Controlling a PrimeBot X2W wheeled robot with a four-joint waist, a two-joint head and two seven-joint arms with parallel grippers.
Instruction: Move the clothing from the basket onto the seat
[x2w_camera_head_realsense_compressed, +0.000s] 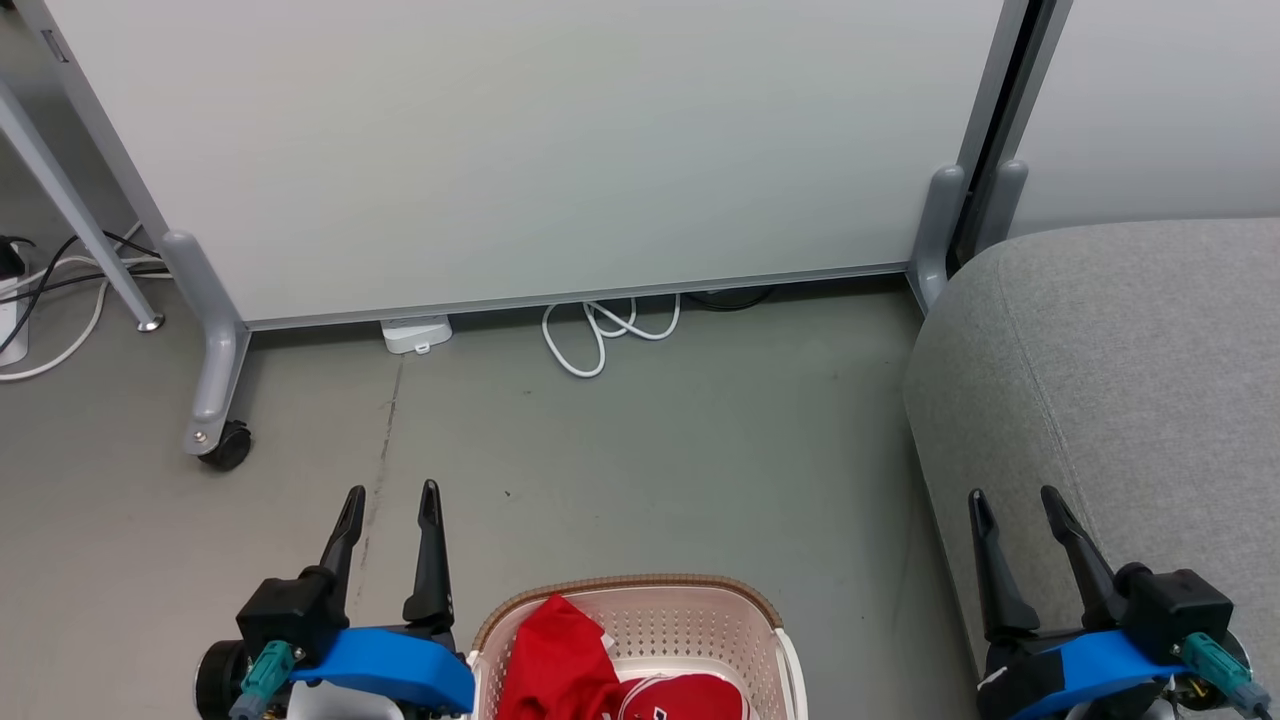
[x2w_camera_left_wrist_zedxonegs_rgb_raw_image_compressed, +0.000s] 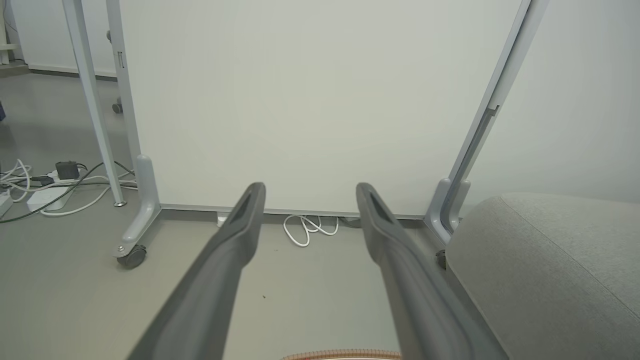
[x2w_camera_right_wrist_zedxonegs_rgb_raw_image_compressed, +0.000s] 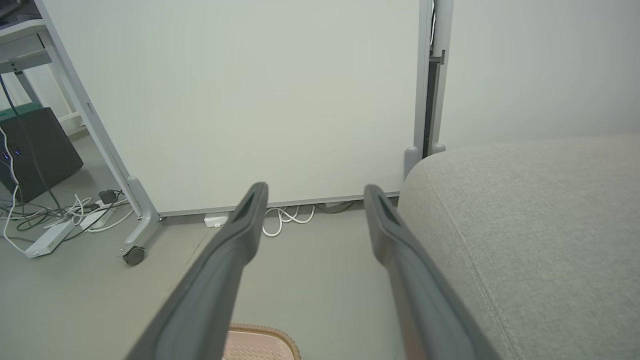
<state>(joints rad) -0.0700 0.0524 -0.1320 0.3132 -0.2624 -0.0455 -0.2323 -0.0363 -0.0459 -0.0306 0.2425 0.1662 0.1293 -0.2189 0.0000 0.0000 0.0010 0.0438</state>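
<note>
The left gripper (x2w_camera_head_realsense_compressed: 392, 490) hovers over the grey floor (x2w_camera_head_realsense_compressed: 650, 450) with its two dark fingers spread apart and nothing between them. Just to its right and nearer the robot than its fingertips stands the basket (x2w_camera_head_realsense_compressed: 630, 582), its brown rim band level with the gripper's blue mount. Inside lies the clothing: the plain red shirt (x2w_camera_head_realsense_compressed: 555, 660) is heaped against the basket wall closest to the left gripper, and the red jersey (x2w_camera_head_realsense_compressed: 685, 700) with white trim lies beside it, toward the right gripper (x2w_camera_head_realsense_compressed: 1012, 493). That gripper is also spread wide and empty, well apart from the basket, and it hangs over the rounded left edge of the seat (x2w_camera_head_realsense_compressed: 1130, 380), which stretches ahead of it and to its right. Beyond both sets of fingertips stands a white wheeled panel (x2w_camera_head_realsense_compressed: 520, 150), with a coiled white cable (x2w_camera_head_realsense_compressed: 600, 335) on the floor at its foot.
</note>
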